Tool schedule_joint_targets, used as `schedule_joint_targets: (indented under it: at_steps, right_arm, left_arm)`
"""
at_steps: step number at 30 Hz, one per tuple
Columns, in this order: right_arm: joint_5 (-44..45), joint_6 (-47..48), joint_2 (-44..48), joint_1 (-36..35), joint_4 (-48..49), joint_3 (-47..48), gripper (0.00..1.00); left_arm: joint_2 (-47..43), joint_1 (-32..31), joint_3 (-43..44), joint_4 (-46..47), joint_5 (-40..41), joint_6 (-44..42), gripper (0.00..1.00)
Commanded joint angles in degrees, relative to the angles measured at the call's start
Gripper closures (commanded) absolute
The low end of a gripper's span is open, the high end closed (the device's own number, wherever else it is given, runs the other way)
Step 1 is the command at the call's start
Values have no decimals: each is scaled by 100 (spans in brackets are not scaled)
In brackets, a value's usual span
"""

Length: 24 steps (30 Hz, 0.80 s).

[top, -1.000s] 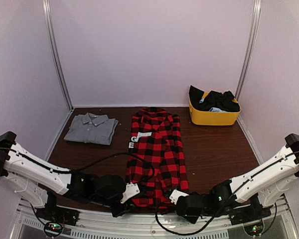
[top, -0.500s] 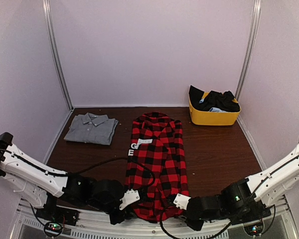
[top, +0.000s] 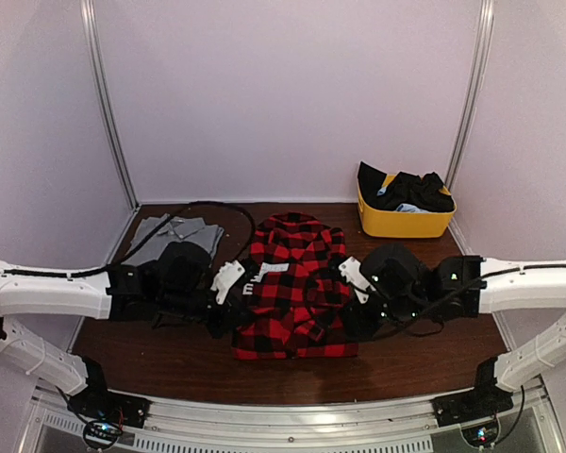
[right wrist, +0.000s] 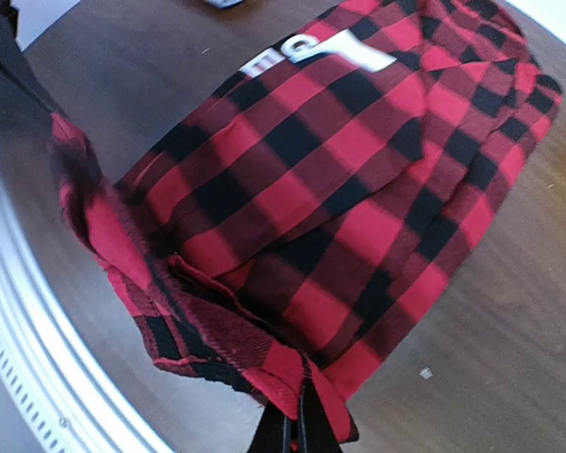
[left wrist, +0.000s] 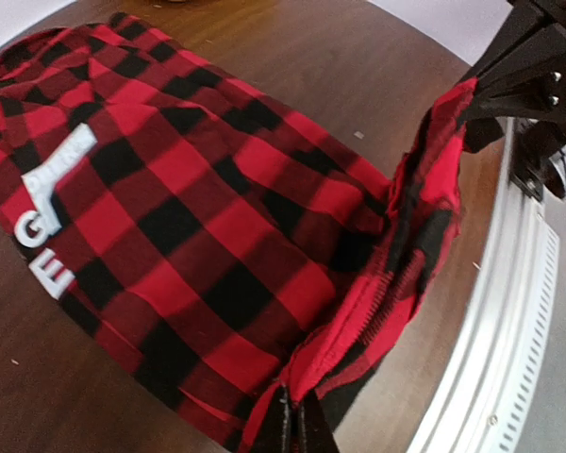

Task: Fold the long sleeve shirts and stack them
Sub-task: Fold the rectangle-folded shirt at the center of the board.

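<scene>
- The flannel shirt's (top: 292, 293) hem has been carried from 6 o'clock to the table's (top: 415, 354) centre;
- the grey shirt (top: 154, 231) is seen at 10 o'clock;
- the hem's left corner is clamped by the left gripper (left wrist: 295, 429);
- its right corner is pinched by the right gripper (right wrist: 295, 427);
- the yellow bin (top: 401, 225) is placed at 2 o'clock.

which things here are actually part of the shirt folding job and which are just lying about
Part of the job:
- red-and-black check flannel shirt, its hem pinched by the left hand and the right hand

Just lying about:
- grey collared shirt, lying at the far left
- yellow bin at the far right
- dark clothes heaped in it
</scene>
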<state>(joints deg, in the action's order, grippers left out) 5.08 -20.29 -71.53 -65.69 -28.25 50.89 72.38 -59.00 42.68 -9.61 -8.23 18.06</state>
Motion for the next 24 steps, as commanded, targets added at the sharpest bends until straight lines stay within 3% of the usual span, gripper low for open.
schedule_joint_targets:
  at_steps: [1, 7, 17, 24]
  right_arm:
    - [-347, 1125, -678, 1170, -332, 808, 100]
    - [-1005, 1765, -2123, 2113, -277, 1796, 100]
    - [-1221, 1889, -3368, 2583, -139, 2496, 100]
    - [-1009, 1788, -3610, 2742, -9, 2614, 85]
  left_arm:
    - [746, 916, 665, -38, -285, -460, 100]
    - [2239, 1552, 1781, -266, -349, -716, 100]
    - [3464, 1785, 2741, -395, -173, -796, 100]
    - [3772, 1810, 2953, -400, 225, -721, 90]
